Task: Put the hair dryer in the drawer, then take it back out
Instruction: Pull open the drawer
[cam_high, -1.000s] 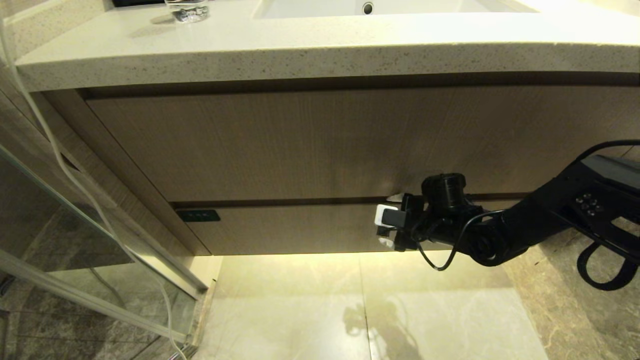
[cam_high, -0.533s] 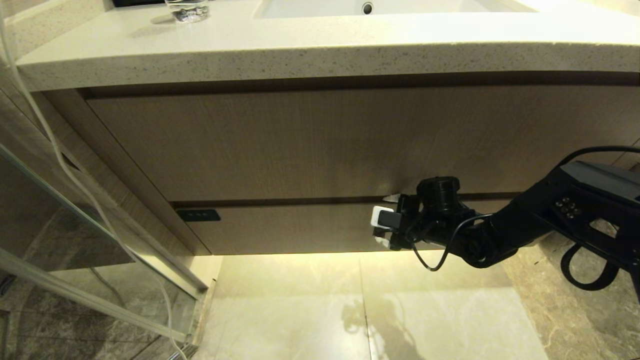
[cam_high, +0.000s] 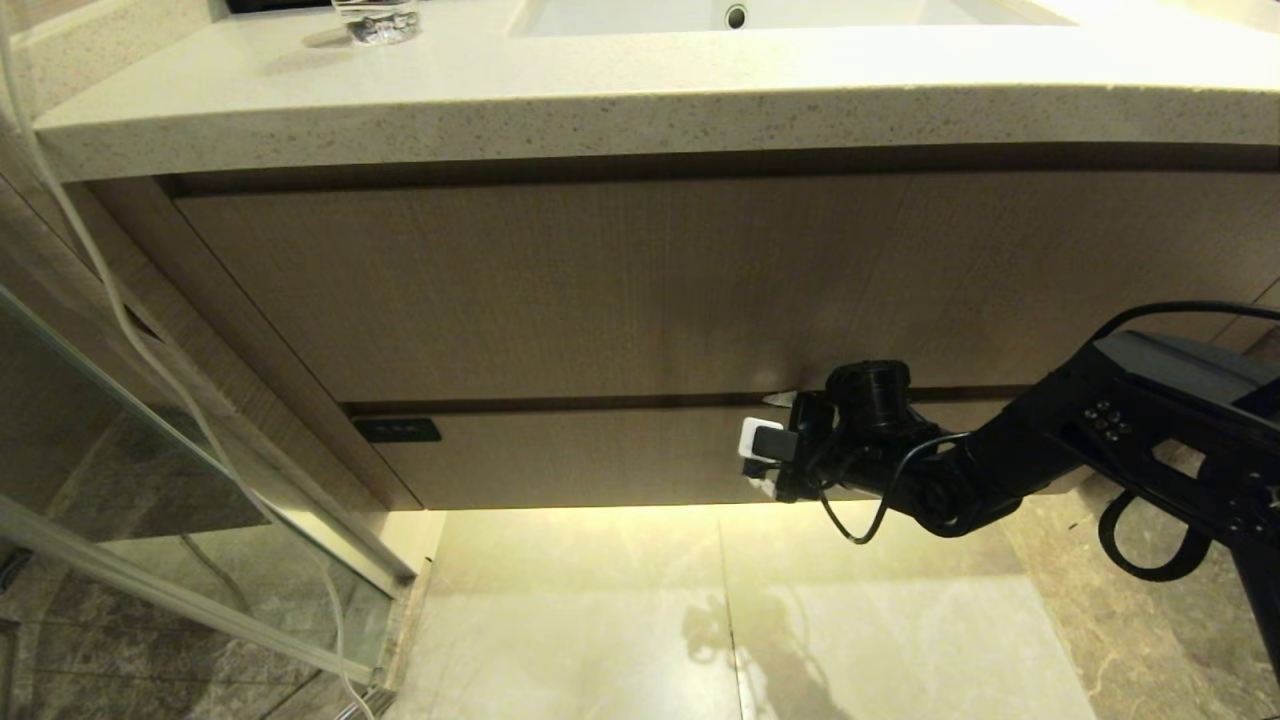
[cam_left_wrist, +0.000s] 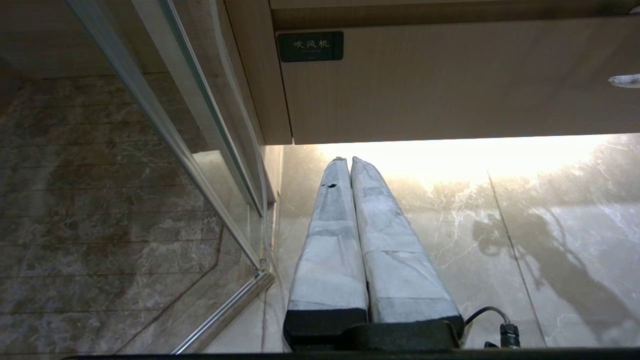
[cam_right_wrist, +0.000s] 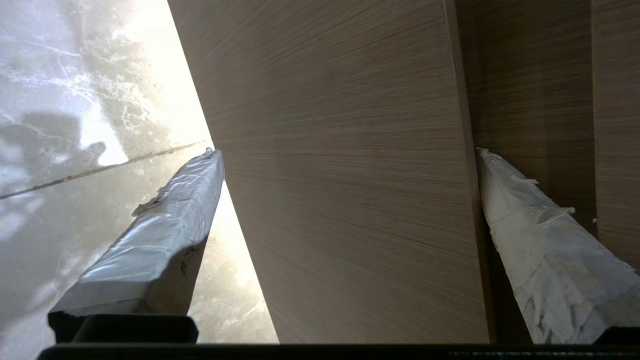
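With the hair dryer out of sight, the right gripper (cam_high: 765, 455) spreads wide, empty jaws across the shut drawer (cam_high: 600, 455) front, whose opening next calls for a pull outward.

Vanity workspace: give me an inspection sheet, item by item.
Surface: speckled stone countertop with an inset sink.
Job's things: drawer shut, black label on its front; hair dryer not seen.
Clutter: a glass on the countertop.
Grippers: right tool open, its fingers straddling the drawer front's top and bottom edges; left tool shut, pointing toward the cabinet.
Cables: white cable hanging at the left; black cable on the right arm.
Surroundings: marble floor, glass panel.
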